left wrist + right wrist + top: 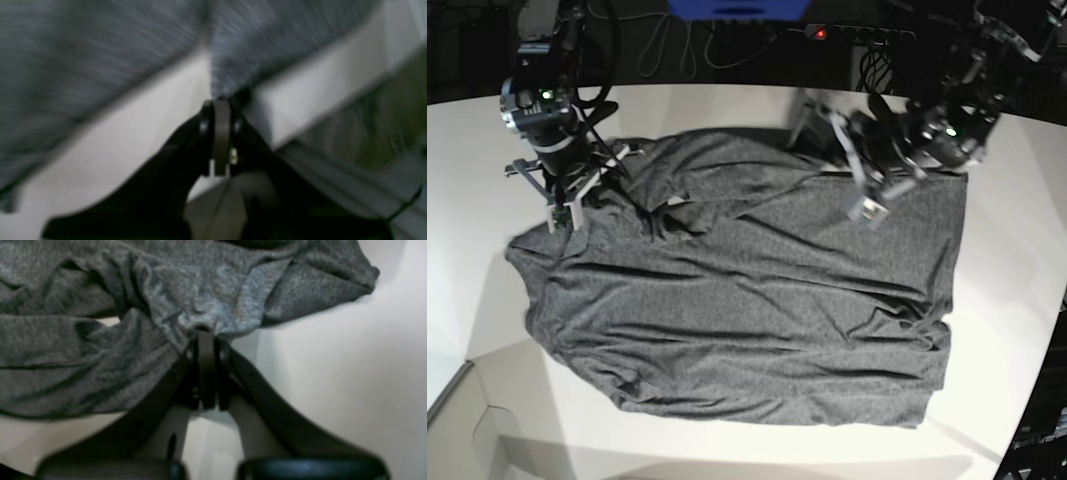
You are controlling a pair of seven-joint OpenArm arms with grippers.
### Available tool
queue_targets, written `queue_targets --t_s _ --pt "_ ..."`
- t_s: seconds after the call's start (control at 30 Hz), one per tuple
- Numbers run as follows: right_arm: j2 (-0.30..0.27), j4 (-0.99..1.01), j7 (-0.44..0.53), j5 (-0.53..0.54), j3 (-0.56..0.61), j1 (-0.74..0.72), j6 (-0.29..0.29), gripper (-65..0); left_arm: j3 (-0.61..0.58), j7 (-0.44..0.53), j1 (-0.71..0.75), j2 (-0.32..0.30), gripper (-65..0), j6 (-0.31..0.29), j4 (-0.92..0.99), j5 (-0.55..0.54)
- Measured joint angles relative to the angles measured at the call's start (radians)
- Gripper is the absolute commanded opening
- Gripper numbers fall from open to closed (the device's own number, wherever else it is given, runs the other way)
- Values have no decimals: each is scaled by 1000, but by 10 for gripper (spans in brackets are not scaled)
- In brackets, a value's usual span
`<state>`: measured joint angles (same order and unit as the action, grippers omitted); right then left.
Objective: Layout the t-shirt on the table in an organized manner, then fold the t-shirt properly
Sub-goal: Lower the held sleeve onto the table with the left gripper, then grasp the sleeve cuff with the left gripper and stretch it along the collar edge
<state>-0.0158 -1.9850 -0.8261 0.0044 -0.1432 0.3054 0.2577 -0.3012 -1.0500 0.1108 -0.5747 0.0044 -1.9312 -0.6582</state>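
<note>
Grey t-shirt [757, 320] rumpled on table [1017, 270] | left end effector [221, 100] pinching it | right end effector [205, 331] pinching it

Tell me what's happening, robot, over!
Left pincer shut on t-shirt. Right pincer shut on it too. Shirt spread on table, still wrinkled. Nothing in the way. Over.

My left gripper [222, 100] has matte black curved fingers [160, 180] and grey-olive pads. My right gripper [206, 331] looks identical. Black cables trail both arms, each lit by a green light.
</note>
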Motion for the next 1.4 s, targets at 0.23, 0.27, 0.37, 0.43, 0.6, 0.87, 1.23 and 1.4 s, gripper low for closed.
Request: queue_targets --t_s 0.23,0.27,0.37,0.43,0.6,0.87,1.23,1.4 --pt "5 0 3 -4 -1 6 0 -650 226 -9 55 -2 -650 -2 -45 -1" --pt "5 0 2 -3 0 6 0 -650 241 -7 54 -9 -650 -1 -47 -3" --pt "16 0 2 -4 0 8 0 -650 263 -5 53 -35 -650 -2 -48 -4" --pt "19 0 4 -3 0 17 0 -650 265 -6 53 -51 -650 -2 -49 -5" --pt "42 0 8 -4 0 54 0 -650 286 3 84 -94 -650 -5 -52 -13" --pt "88 0 3 -3 -1 93 0 -650 406 0 175 -96 -650 -6 -52 -10" --pt "118 0 9 3 0 183 -1 -650 583 -6 349 -96 -650 -8 -53 -16" --pt "136 0 9 3 -1 209 -3 -650 628 -1 363 -95 -650 -8 -54 -17"
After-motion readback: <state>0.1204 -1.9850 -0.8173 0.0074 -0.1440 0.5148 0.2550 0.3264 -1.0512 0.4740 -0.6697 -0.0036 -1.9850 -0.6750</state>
